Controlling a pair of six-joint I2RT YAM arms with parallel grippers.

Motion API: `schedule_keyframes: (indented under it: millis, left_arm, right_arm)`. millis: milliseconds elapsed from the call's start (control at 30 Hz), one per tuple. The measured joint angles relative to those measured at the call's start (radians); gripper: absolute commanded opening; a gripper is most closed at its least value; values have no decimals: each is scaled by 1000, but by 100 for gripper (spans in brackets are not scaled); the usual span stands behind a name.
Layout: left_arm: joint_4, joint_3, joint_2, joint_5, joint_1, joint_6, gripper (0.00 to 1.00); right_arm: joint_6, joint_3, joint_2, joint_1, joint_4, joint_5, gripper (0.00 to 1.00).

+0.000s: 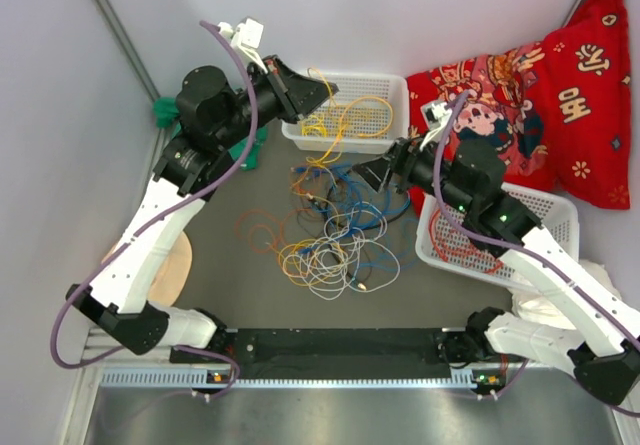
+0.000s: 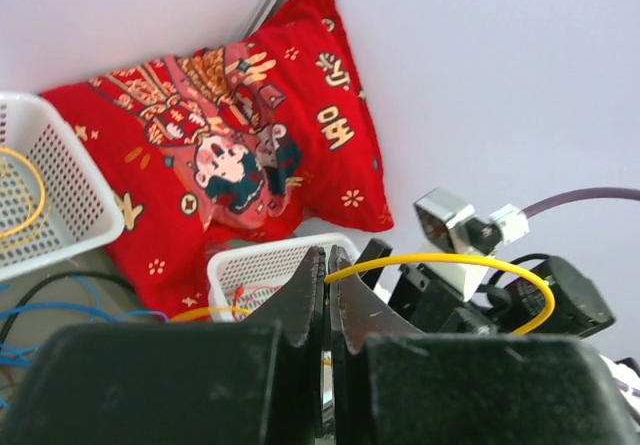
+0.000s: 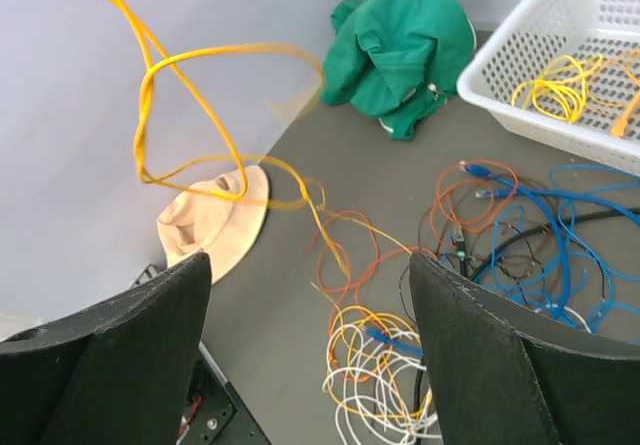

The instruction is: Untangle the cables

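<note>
The cables lie in a tangle (image 1: 335, 230) of blue, orange, yellow, white and black wires on the dark table. My left gripper (image 1: 325, 90) is raised by the back basket and is shut on a yellow cable (image 2: 450, 260), pinched at the jaw tips (image 2: 328, 265). That yellow cable hangs in loops (image 3: 150, 95) down toward the tangle (image 3: 400, 365). My right gripper (image 1: 365, 173) hovers over the tangle's right side. Its jaws are wide open and empty (image 3: 310, 265).
A white basket (image 1: 395, 85) at the back holds yellow cables. A second white basket (image 1: 560, 215) on the right holds red cables. A red pillow (image 1: 540, 105) sits back right, a green cloth (image 1: 165, 113) back left and a beige hat (image 1: 170, 270) at left.
</note>
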Motion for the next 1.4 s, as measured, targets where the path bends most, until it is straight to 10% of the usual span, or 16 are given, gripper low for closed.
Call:
schedule_keyframes:
  millis: [467,667,900,1400]
  left_arm:
    - [-8,-26,-11,18,0,1,0]
    - [-13,-53,-30,34,0,1,0]
    - [-1,-113,-95,50,0,21,0]
    - [109,-225,-204,74,0,87,0]
  right_arm:
    - [-1,3,-3,17,167,31,62]
    - [12,42,65,17,192,36,70]
    - [238,18,91,7,269,24,89]
    - [756,-212,100,-11,544,-76,86]
